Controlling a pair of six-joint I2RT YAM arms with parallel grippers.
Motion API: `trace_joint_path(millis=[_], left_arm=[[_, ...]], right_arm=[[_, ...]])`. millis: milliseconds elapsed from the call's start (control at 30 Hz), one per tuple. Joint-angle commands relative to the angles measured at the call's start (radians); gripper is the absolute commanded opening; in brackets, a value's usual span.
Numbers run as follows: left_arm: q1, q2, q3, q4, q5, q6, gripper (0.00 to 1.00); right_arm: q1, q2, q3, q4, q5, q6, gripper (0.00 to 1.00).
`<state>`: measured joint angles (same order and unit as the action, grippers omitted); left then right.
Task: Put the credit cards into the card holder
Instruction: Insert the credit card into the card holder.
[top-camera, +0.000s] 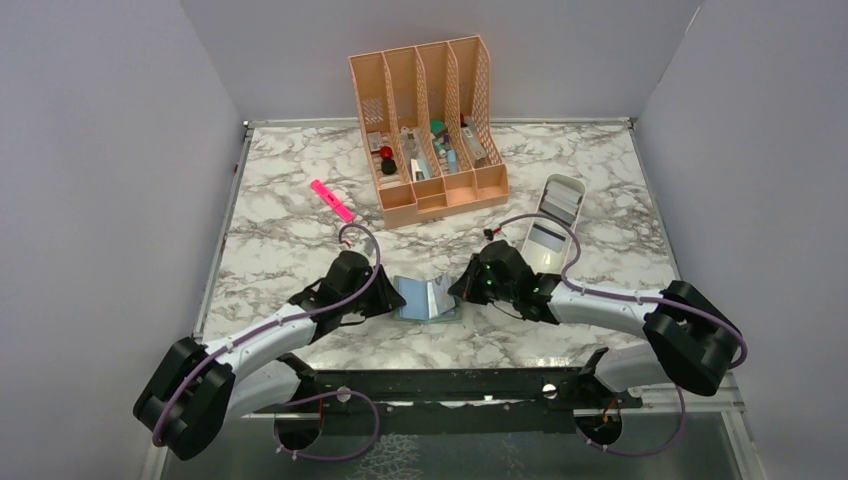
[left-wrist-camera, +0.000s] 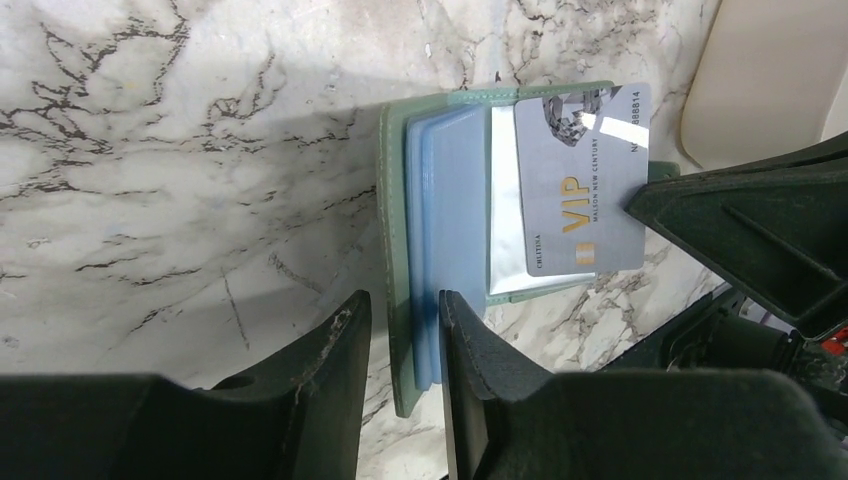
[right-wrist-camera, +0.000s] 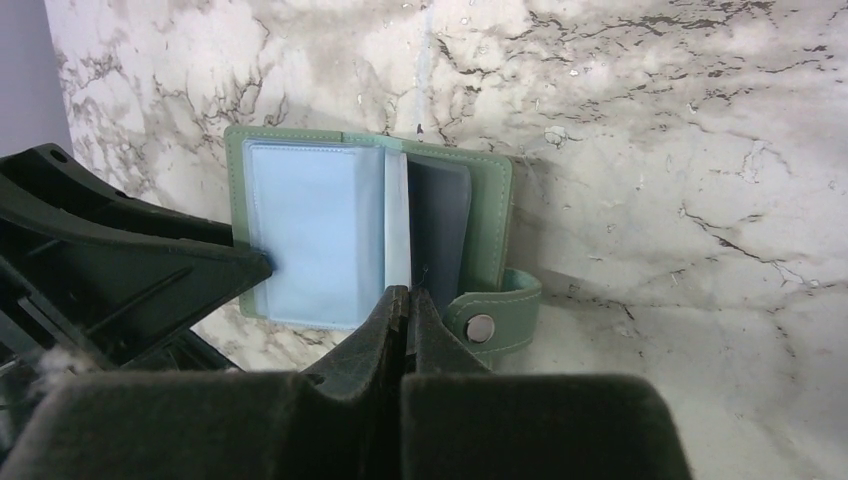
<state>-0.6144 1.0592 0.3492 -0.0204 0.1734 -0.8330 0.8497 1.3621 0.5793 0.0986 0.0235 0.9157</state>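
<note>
left gripper (left-wrist-camera: 400, 345): jaws narrow, straddling the card holder's (top-camera: 428, 298) left cover edge, closing on it near the table's (top-camera: 300, 220) front middle

card holder: lying open flat, blue-grey pockets up, between both arms

right gripper (right-wrist-camera: 405, 310): pinched tight on a silver VIP credit card (left-wrist-camera: 582, 185), edge at the right-hand pocket

step: looks like mid-insertion

next: probably slide the card leftward into the sleeve, keep it level

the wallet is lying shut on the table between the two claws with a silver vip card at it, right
Not quite: the wallet lies open, not shut. The left wrist view shows its blue pockets spread, with the silver VIP card at it. It does lie on the table between the left claw and the right claw.
</note>
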Motion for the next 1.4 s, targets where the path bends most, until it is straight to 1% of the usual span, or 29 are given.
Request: trace_joint_path(millis=[0,67,267,300,367,500,567,767,1367], left_arm=[[0.005,-0.033,-0.021,-0.011,-0.002,0.015,0.31],[0.005,-0.045,-0.021,-0.017,-0.002,0.016,0.27],[0.005,-0.069,-0.022,-0.047,-0.019,0.032,0.26],[0.005,-0.069,-0.025,-0.043,-0.016,0.032,0.24],[0.005,-0.067,-0.037,-0.019,0.008,0.034,0.19],[0.005,-0.055,-0.047,0.006,0.037,0.027,0.05],[0.005,-0.048,-0.047,0.005,0.04,0.026,0.01],[0.005,-0.036,-0.049,0.003,0.036,0.018,0.01],[0.005,-0.071,-0.091,0.012,0.017,-0.008,0.01]], right_arm=[[0.005,0.009,-0.034,0.105,0.002,-0.006,0.01],[0.005,0.005,-0.051,0.134,0.004,0.0,0.01],[0.005,0.008,-0.072,0.159,0.015,0.001,0.01],[0.005,0.009,-0.074,0.164,0.015,0.0,0.01],[0.005,0.008,-0.079,0.171,0.015,0.0,0.01],[0.005,0.009,-0.094,0.213,0.001,0.001,0.01],[0.005,0.009,-0.102,0.239,-0.011,0.009,0.01],[0.005,0.014,-0.134,0.333,-0.049,0.027,0.01],[0.005,0.118,-0.166,0.462,-0.13,0.058,0.01]])
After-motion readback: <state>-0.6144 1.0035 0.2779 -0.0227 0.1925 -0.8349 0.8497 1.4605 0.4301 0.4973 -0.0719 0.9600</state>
